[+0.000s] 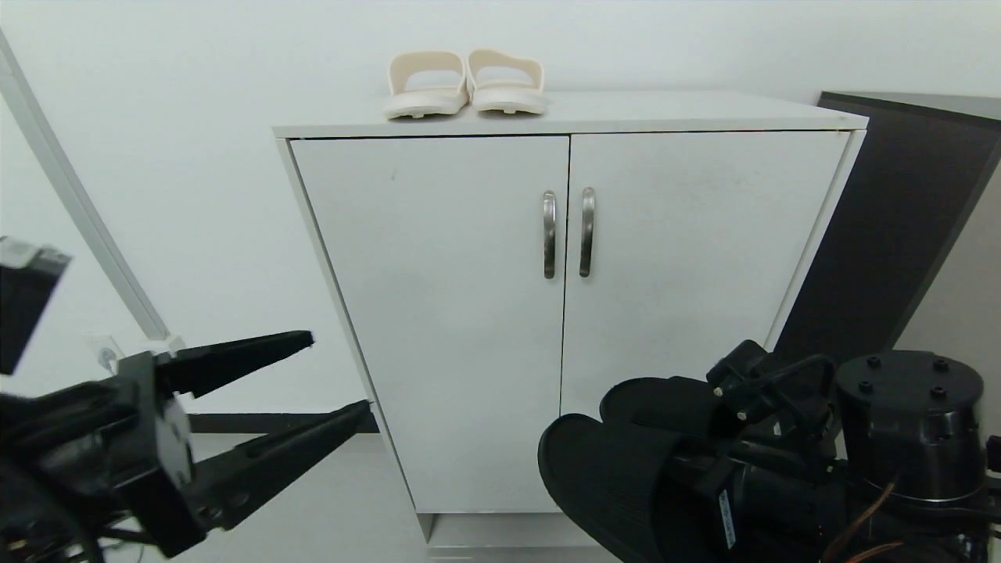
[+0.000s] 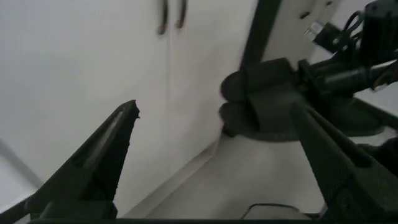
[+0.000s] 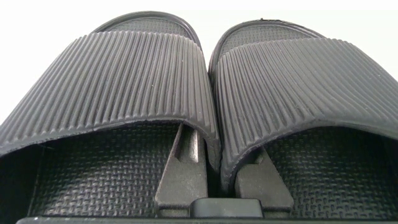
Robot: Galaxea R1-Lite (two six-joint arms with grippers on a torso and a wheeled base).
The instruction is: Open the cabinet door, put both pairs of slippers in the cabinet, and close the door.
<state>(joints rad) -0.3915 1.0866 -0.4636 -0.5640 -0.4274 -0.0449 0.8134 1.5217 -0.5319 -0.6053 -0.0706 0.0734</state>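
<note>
Right gripper (image 3: 219, 163) pinches black slippers' (image 1: 610, 461) inner straps together (one carry); left gripper (image 1: 339, 372) spread, free for door handle (image 1: 549, 234).

White cabinet (image 1: 438, 313), 2 doors, both shut, metal handles (image 1: 550, 234) side by side at the centre seam. Cream slippers (image 1: 465, 84) sit as a pair on the cabinet top, on its left half. Black slippers (image 1: 626, 461) are held low in front of the cabinet's right door by the right gripper (image 1: 723, 438). It's clamped on their inner straps. Left gripper (image 1: 336, 372) is low, just off the cabinet's left side, jaws wide apart, nothing btwn. Dark panel (image 1: 899, 234) stands at the cabinet's right side.
</note>
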